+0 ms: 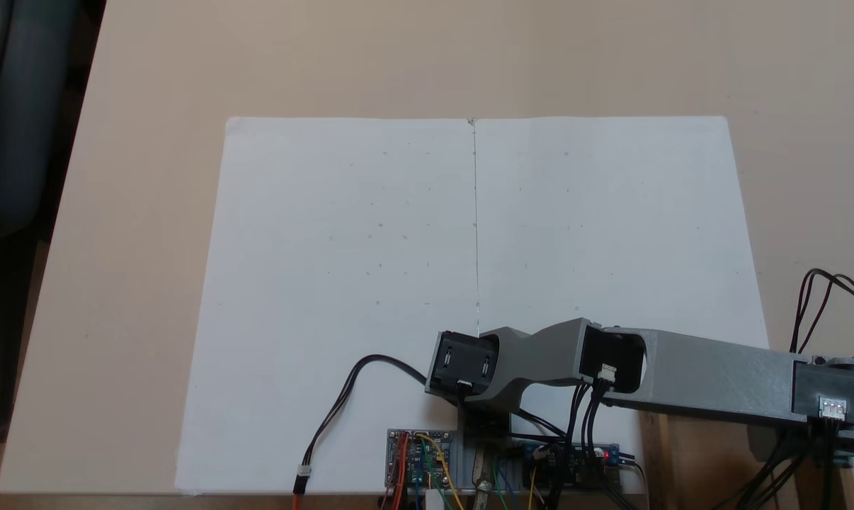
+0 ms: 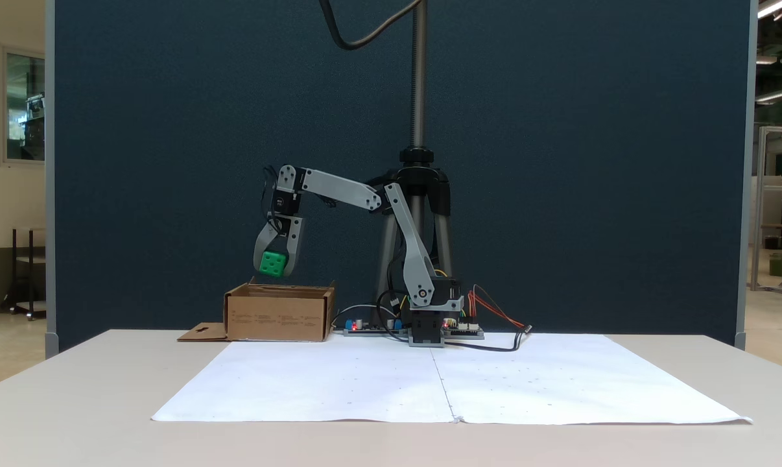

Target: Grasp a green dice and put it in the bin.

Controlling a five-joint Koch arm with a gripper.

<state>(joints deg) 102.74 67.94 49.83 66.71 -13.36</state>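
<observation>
In a fixed view the gripper [image 2: 273,264] hangs pointing down above the bin [image 2: 279,313], its jaws clamped on the green dice [image 2: 273,263], which is held in the air just over the open box. The bin stands left of the arm's base, at the far edge of the white paper [image 2: 443,384].

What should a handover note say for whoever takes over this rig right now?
Gripper: shut on the green dice, held in the air between the fingers.
Bin: on the table at the left of the arm's base in a fixed view, flap lying flat at its left side. The dice hangs above the bin's open top, apart from it.
Done: dice grasped, lifted and carried over the bin.
Left: open the fingers so the dice drops in, then pull the arm back.
</observation>
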